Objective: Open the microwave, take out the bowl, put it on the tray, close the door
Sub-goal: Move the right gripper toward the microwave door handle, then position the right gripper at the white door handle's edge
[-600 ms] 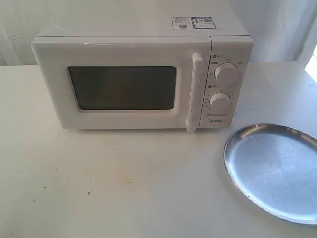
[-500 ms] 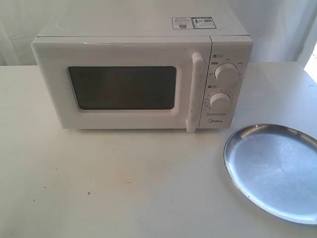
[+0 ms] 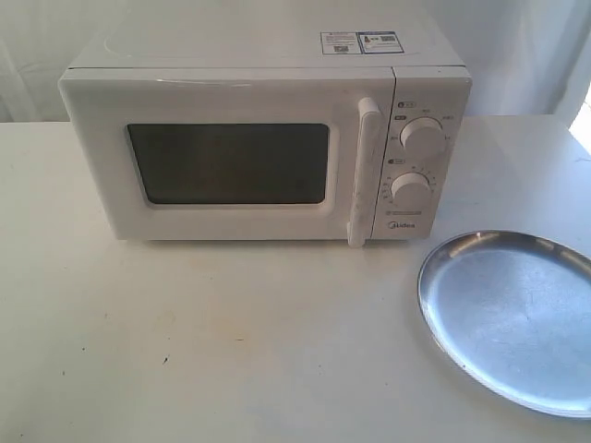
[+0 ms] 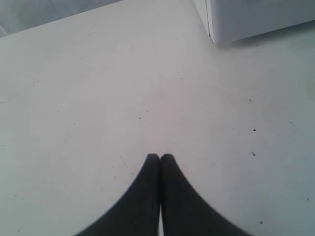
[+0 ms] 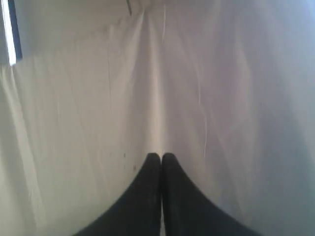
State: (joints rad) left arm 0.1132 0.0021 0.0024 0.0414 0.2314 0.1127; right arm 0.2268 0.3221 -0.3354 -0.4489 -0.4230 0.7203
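Plainly nothing is done yet: the boxy white microwave [image 3: 259, 55] has its dark-windowed white door [image 3: 226, 164] closed, the bowl out of sight, the large round silver metal tray [image 3: 517, 318] beside it bare, and the left gripper [image 4: 160, 157] and right gripper [image 5: 161, 156] clenched on nothing.

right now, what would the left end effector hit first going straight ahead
Probably the bare table, ahead of the left end effector; the microwave sits off to one side. Depth unclear.

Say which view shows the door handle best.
The exterior view: the door handle shows whole, unblocked. The left wrist view catches only a corner of the microwave; the right wrist view shows none of it.
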